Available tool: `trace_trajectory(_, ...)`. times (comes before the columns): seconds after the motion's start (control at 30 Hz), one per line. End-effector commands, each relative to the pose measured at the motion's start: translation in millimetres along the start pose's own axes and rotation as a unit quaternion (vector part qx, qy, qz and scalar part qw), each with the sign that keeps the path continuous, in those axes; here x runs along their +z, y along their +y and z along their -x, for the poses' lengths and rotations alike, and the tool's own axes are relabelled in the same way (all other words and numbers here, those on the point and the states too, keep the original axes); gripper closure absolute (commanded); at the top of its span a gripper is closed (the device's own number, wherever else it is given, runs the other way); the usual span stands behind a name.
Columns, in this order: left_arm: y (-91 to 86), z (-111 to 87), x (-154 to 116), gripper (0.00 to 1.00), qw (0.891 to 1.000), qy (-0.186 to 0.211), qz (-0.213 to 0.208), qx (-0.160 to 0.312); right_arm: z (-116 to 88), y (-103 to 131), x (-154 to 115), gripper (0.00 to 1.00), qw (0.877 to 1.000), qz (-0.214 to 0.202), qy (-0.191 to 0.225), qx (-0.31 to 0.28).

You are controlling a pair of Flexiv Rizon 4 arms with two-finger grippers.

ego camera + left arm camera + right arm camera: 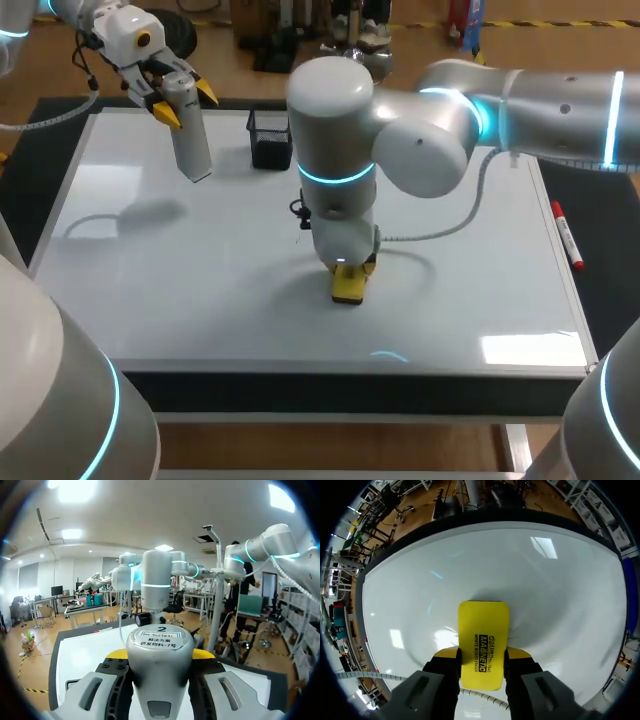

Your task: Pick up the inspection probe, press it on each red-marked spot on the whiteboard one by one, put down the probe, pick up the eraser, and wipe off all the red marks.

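Right claw (pixel 481 661) pinches eraser (pixel 483 630), pressed flat on whiteboard (pixel 180 280) for wiping; no red marks visible. Left claw (pixel 185 100) pinches probe (pixel 192 150), held high, clear of wiping path.

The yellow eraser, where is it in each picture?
Head view: the yellow rectangular whiteboard eraser sits mid-board, under the right gripper.
Left wrist view: not seen; the grey cylindrical inspection probe blocks the front.
Right wrist view: the eraser lies between the right gripper's fingers, flat on the board.
Shared landmark: the white whiteboard.
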State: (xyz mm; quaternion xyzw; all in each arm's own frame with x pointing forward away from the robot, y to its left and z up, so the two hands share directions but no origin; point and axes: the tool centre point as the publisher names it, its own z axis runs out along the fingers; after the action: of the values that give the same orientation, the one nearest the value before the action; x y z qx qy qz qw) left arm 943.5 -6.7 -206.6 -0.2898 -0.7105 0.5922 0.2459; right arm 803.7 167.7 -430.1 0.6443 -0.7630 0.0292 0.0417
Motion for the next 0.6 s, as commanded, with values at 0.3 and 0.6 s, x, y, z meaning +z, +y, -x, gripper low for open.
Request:
trace_trajectory(0.3, 2.5, 4.4, -7.4, 1.0, 1.0, 0.008, -0.005, 0.0, -26.7, -5.3, 4.0, 1.0, 1.0, -0.009, 0.002, 0.006)
trace_trajectory(0.6, 2.5, 4.4, -7.4, 1.0, 1.0, 0.008, -0.005, 0.0, -26.5, -17.8, -23.2, 1.0, 1.0, 0.009, -0.011, -0.017)
